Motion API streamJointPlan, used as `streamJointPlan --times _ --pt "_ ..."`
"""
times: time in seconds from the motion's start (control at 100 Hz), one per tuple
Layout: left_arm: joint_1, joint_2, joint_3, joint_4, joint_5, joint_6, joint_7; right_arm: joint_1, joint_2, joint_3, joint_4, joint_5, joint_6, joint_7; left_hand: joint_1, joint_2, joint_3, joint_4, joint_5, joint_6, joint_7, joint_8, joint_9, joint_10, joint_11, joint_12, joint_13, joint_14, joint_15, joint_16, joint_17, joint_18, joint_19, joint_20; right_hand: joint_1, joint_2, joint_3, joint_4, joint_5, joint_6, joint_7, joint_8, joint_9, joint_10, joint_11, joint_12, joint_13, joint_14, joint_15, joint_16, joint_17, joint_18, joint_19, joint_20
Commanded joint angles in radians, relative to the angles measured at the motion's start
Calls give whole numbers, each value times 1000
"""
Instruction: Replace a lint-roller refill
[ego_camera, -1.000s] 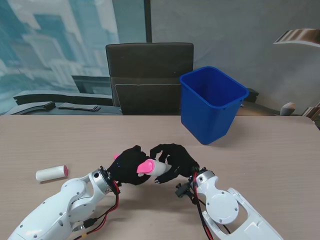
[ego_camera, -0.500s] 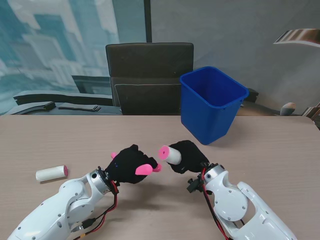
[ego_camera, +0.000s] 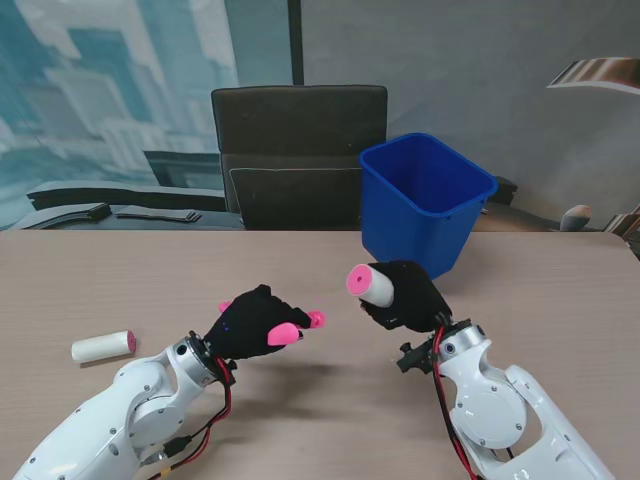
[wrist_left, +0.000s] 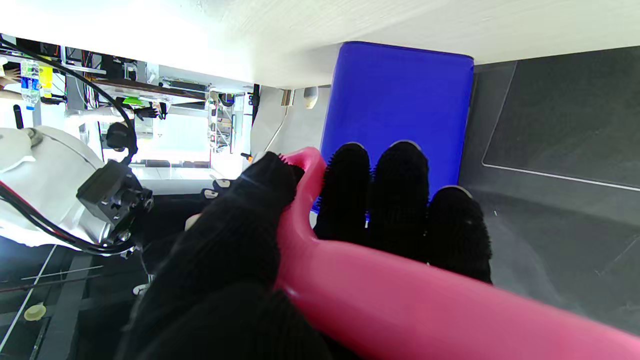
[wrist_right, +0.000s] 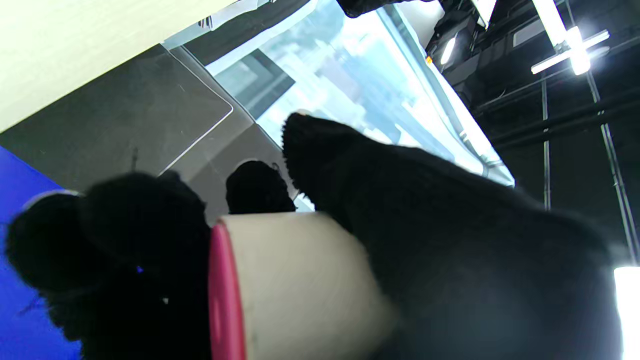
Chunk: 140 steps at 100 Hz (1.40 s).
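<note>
The right robot hand (ego_camera: 405, 296) is clamped on a white roll (ego_camera: 372, 284) with a pink end, held off the tabletop (ego_camera: 560, 300) just in front of the blue bin (ego_camera: 425, 205), nothing between them. The left robot hand (ego_camera: 252, 322) is closed on the pink handle (ego_camera: 300, 325), whose bare tip points toward the right hand. A second roll (ego_camera: 103, 345) lies on the tabletop, far left, well apart from both. A dark chair (ego_camera: 298, 155) stands behind the tabletop, beside the bin.

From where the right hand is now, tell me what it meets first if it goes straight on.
Probably the blue bin: the right hand, shut on the roll, points roughly that way, though depth is unclear.
</note>
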Motion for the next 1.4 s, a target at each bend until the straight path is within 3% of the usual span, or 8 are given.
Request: streamJointPlan --times 0.0,0.14,0.18,0.32,0.55,0.9,1.06,1.39 --pt "8 -3 -9 -11 -4 -4 -25 -5 13 16 -28 -7 -8 35 82 87 -5 -9 25 30 19 -12 -4 -9 66 -30 42 5 45 -1 22 8 52 18 88 340 131 -57 -24 30 -23 -64 -29 23 -24 4 41 -373 -53 -9 -35 -395 -10 47" --pt "14 -2 -20 -17 -8 -9 -45 3 29 69 -58 -26 -12 103 87 95 -23 -11 34 37 26 -14 11 -7 98 -39 66 7 82 9 42 12 75 22 131 493 -141 -121 -169 110 -8 -235 -104 30 -58 -16 -18 -360 -140 7 -90 -413 -67 67" --pt "15 -1 -21 -18 -7 -10 -48 10 34 86 -63 -37 -10 121 87 95 -25 -10 36 35 28 -13 14 -7 102 -38 67 6 86 10 43 13 77 22 134 569 -273 -132 -206 130 19 -302 -118 26 -57 -44 -27 -352 -160 8 -100 -412 -81 71" --pt "18 0 -25 -21 -6 -10 -55 54 43 135 -69 -76 0 158 88 93 -28 -8 39 35 30 -15 17 -8 110 -39 69 6 94 11 44 13 81 20 107 758 -528 -133 -182 149 -44 -308 -131 35 -65 -103 -42 -318 -220 -4 -124 -398 -110 77" --pt "18 -1 -25 -21 -12 -10 -62 144 39 192 -35 -149 28 117 90 90 -29 -3 41 36 32 -17 18 -6 114 -40 70 7 98 10 44 14 83 18 60 828 -610 -111 -88 101 -133 -243 -112 28 -111 -170 -61 -277 -326 -39 -200 -386 -131 75" --pt "11 -2 -18 -18 -30 -10 -84 284 54 225 88 -331 76 93 87 89 -29 -1 42 35 33 -19 19 -9 118 -41 68 6 102 9 44 15 88 15 42 818 -727 -102 -100 -45 -149 -296 -236 -98 -271 -351 -354 -305 -539 -113 -454 -433 -222 46" --pt "12 -3 -20 -19 -34 -9 -91 388 66 197 199 -394 88 102 87 87 -28 0 42 36 33 -20 19 -9 118 -41 68 6 102 8 44 15 89 13 46 818 -748 -100 -121 -65 -157 -328 -305 -124 -298 -385 -471 -314 -614 -158 -547 -454 -268 28" --pt "18 -9 -26 -24 -87 -15 -141 600 69 68 458 -371 109 121 89 87 -26 2 40 37 33 -20 17 -8 119 -40 63 6 102 6 38 13 88 11 57 832 -784 -96 -165 -81 -149 -392 -387 -128 -294 -423 -591 -332 -651 -221 -638 -485 -307 -2"
